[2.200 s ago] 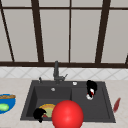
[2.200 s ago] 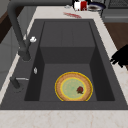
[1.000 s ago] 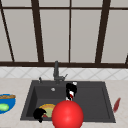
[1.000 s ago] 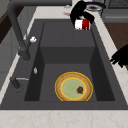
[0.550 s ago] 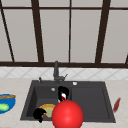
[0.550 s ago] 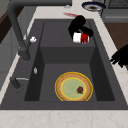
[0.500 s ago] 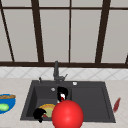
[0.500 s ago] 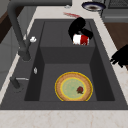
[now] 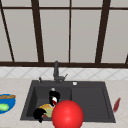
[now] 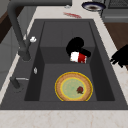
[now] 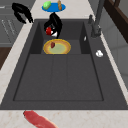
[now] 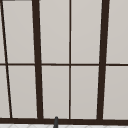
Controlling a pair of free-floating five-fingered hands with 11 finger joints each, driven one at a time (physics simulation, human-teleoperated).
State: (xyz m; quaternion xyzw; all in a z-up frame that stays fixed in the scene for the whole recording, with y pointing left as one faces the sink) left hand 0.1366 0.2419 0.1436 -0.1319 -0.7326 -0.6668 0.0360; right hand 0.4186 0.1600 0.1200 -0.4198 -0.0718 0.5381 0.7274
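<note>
Blue plate (image 9: pixel 5 103), red ball (image 9: pixel 67 114), faucet (image 9: pixel 56 71)

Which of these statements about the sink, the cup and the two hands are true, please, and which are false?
1. The right hand holds a red and white cup. True.
2. The cup is over the counter. False: it is over the sink basin, just beyond the plate.
3. The plate lies in the basin. True.
4. The left hand grips the tap. False: it hovers by the sink's front edge, touching nothing.
5. A blue dish sits left of the sink. True.
</note>
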